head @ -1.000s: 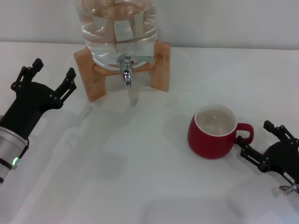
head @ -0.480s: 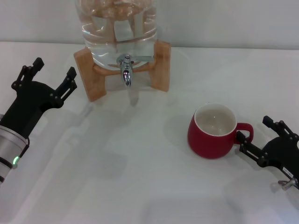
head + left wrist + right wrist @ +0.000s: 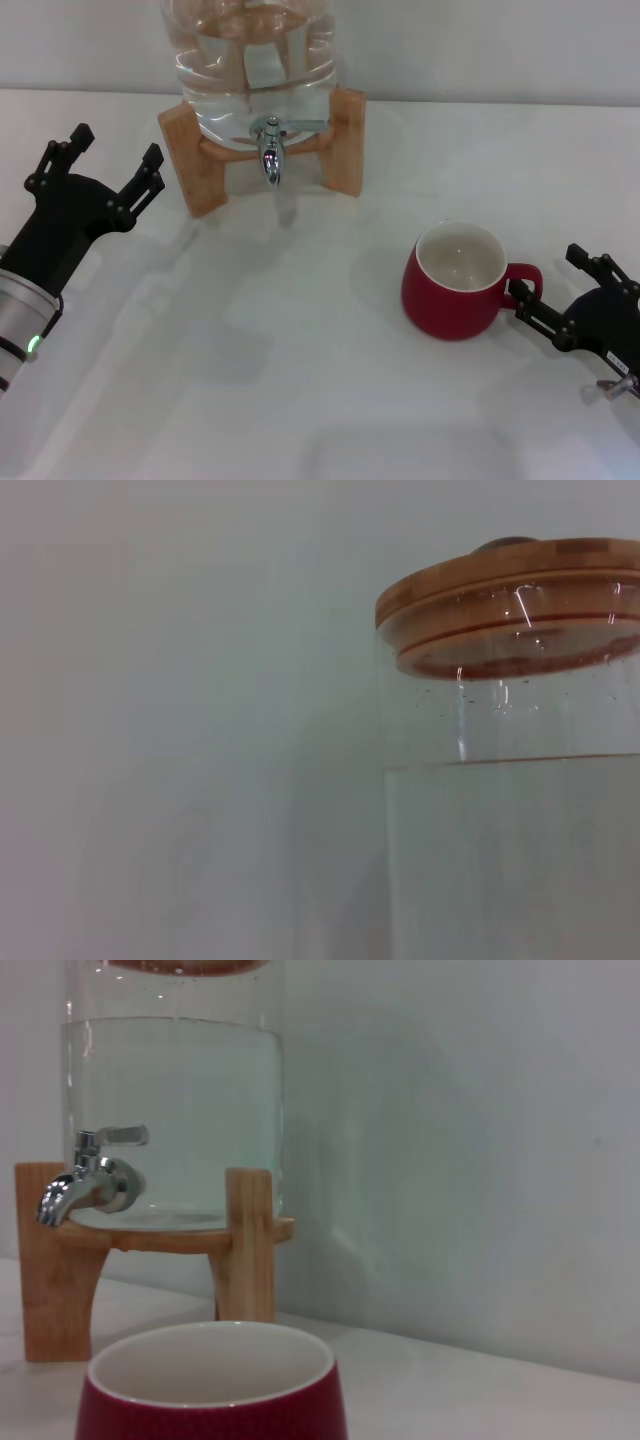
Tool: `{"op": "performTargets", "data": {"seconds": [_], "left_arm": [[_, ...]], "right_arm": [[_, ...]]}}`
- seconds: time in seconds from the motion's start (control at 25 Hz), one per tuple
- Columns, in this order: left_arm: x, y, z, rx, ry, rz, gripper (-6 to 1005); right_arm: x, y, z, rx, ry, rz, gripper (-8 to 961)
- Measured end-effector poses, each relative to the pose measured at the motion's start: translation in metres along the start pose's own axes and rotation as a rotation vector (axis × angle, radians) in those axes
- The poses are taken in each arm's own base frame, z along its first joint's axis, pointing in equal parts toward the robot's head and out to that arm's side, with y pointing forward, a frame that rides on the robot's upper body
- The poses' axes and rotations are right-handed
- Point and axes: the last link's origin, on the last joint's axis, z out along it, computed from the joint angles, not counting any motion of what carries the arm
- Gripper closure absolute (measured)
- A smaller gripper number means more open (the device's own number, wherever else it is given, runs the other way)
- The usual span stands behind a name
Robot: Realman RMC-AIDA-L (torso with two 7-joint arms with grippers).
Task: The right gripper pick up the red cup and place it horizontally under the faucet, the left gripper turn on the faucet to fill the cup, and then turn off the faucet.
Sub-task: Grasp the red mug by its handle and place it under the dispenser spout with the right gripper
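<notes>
Two black, two-fingered end effectors sit at opposite sides of a smooth white bench (image 3: pixel 300 400). The right end effector (image 3: pixel 560 290) is low at the bench's right edge, its fingers spread apart around the small loop handle of the red cup (image 3: pixel 455 282). One fingertip lies just beside the handle; whether it touches cannot be told.

The red cup stands upright on the bench toward the right side, well in front of the faucet. It is a rounded, glossy dark red ceramic mug with a white inside, and its handle points toward the right edge. In the right wrist view its rim (image 3: pixel 212 1360) fills the foreground.

The faucet (image 3: pixel 270 148) is a small shiny chrome tap with a short lever and a downward spout. It is fitted to a clear jug (image 3: pixel 250 60) filled with water, which rests on a pale wooden stand (image 3: pixel 345 140) at the bench's far edge, near the middle. The left wrist view shows the jug's round wooden lid (image 3: pixel 510 605).

The left end effector (image 3: pixel 97 175) hovers by the bench's left edge, near the stand, with its fingers wide apart and holding nothing. A green light glows on its silver cylindrical wrist.
</notes>
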Motion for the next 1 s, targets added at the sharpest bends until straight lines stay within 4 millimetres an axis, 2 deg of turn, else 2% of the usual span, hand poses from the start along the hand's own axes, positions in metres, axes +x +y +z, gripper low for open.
{"op": "performTargets", "data": {"seconds": [1.0], "left_arm": [[-0.0002,-0.0001,-0.0001,0.001,-0.002,0.000,124]], "right_arm": [[-0.0026,-0.0020,0.0067,0.014,0.000,0.007,97]]}}
